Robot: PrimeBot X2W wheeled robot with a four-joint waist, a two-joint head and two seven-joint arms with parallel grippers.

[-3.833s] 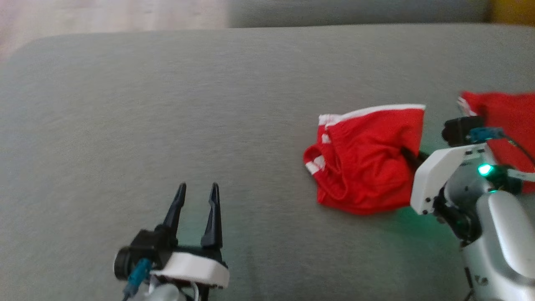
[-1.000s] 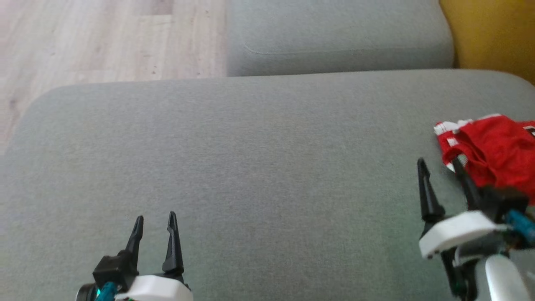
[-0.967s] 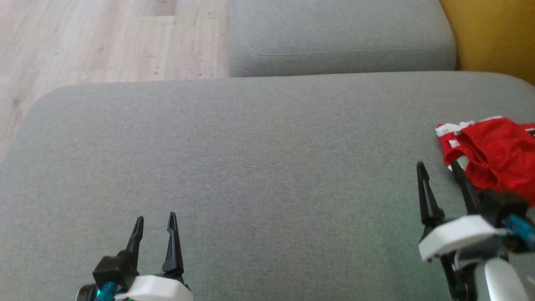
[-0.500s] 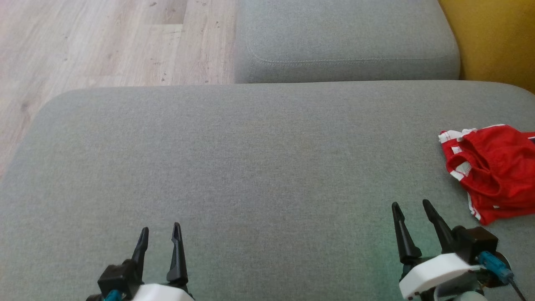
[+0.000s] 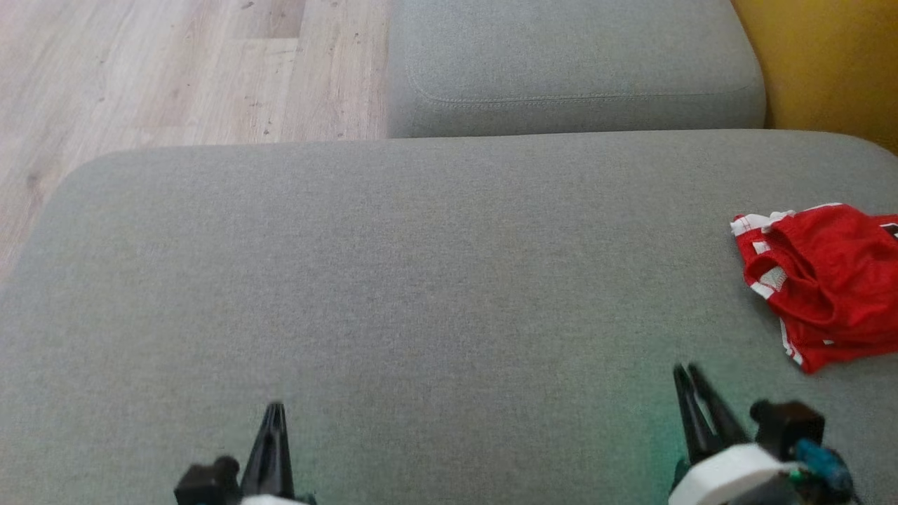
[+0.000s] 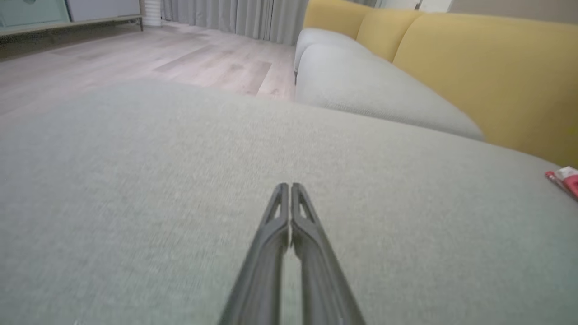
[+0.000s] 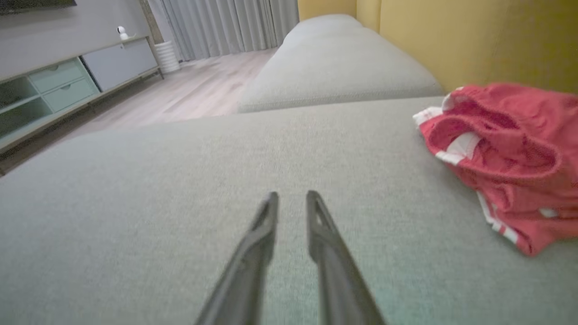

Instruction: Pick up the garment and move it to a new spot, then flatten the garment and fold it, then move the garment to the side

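Observation:
The garment [image 5: 824, 280] is a pair of red shorts with white trim, lying loosely folded at the right edge of the big grey cushion [image 5: 421, 280]. It also shows in the right wrist view as the garment [image 7: 505, 153], and its corner shows as the garment [image 6: 564, 178] at the far right of the left wrist view. My right gripper [image 5: 691, 382] hovers low at the front, left of the shorts and apart from them. Its fingers [image 7: 271, 212] stand a narrow gap apart with nothing between. My left gripper [image 5: 273, 421] is at the front left, its fingers [image 6: 277, 212] pressed together and empty.
A second grey cushion [image 5: 575, 70] lies behind the big one. The yellow backrest [image 5: 828, 63] rises at the right. Wooden floor [image 5: 175, 70] lies beyond the cushion's left and far edges. A low cabinet [image 7: 67, 85] stands across the room.
The right gripper has let go of the garment and drawn back from it toward the front. Both grippers' fingers have closed in, the left fully. The head camera has shifted a little.

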